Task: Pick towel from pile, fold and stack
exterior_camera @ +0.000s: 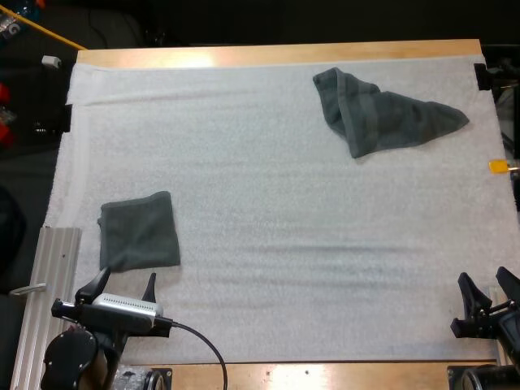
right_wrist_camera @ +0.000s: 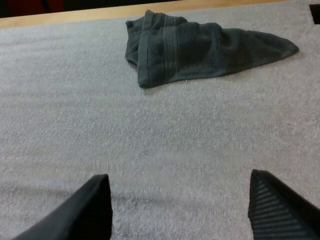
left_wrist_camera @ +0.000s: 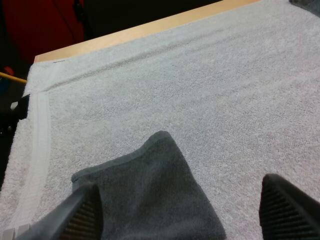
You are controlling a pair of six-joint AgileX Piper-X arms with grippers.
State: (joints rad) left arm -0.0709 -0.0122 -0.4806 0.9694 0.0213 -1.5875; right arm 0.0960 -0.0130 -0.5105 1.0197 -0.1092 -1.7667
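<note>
A dark grey-green folded towel [exterior_camera: 139, 232] is lying flat as a rough square, near the near left corner of the white mat [exterior_camera: 268, 211]. A crumpled towel [exterior_camera: 382, 120] of the same colour is sprawling well apart at the far right, bunched at its left end and tapering to a point on the right.

Left tool [exterior_camera: 128, 275], right tool [exterior_camera: 484, 277]: both spread wide.

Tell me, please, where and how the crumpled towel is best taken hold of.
Probably by the pointed corner of the crumpled towel: it lies thin and free, pointing to the right. Come from above with the open right claw, the nearer one; the bunched far-left end would catch several layers.
</note>
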